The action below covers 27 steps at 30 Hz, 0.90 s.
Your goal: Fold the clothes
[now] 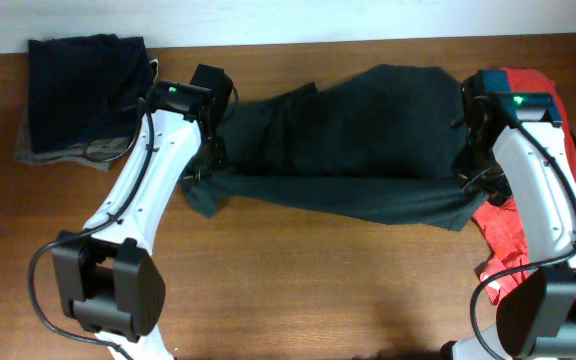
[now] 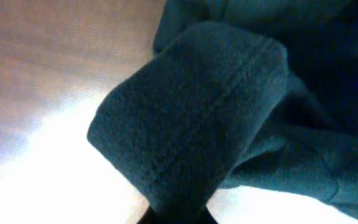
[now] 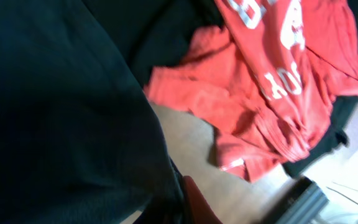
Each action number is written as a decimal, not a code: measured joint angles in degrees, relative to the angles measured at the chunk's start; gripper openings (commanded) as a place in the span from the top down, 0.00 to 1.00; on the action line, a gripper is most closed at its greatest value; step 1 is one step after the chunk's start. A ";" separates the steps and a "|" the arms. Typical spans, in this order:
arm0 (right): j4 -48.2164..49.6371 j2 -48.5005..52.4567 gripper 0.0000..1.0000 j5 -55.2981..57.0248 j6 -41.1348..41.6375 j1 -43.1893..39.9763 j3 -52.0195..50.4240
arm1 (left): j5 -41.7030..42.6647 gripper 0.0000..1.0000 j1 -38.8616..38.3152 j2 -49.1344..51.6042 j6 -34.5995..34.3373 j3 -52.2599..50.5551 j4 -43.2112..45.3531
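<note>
Wooden desk [image 1: 318, 290] carries a dark green sweater [image 1: 358, 140] stretched across its middle between both arms. Left fingers [image 1: 208, 165] are clamped on its left fleece edge. Right fingers [image 1: 473, 178] are buried in its right edge, so I cannot tell their grip. Red shirt [image 1: 513, 235] lies at the right, folded dark pile [image 1: 78, 85] at top left.

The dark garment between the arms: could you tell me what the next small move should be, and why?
Probably draw the left tool and right tool slightly apart, then lower the dark garment onto the table. Its near edge spans between them, but the cloth is bunched near the left tool, so it seems too creased to fold.
</note>
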 measured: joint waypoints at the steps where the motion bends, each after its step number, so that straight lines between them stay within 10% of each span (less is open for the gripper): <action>1: 1.16 0.37 0.92 -0.02 -0.07 0.00 0.00 | 0.02 0.99 0.00 0.46 0.33 0.00 0.81; 5: 4.37 2.62 0.77 -0.59 -0.55 0.00 0.00 | 0.02 0.97 0.00 3.56 1.14 0.00 3.50; 9: 5.51 5.01 0.41 -1.11 -0.81 -0.04 0.00 | 0.00 0.70 0.00 7.21 1.68 0.00 5.66; 13: 7.65 7.54 0.29 -0.96 -1.09 -0.04 0.00 | 0.02 0.01 0.00 8.66 3.96 -0.07 9.01; 17: 9.18 8.48 0.02 -0.63 -1.53 -0.07 0.00 | -0.02 0.01 0.00 8.68 6.49 0.07 10.64; 27: 13.49 8.46 0.01 -1.53 -11.04 -0.17 9.57 | -2.32 0.01 0.00 8.70 9.92 12.90 13.88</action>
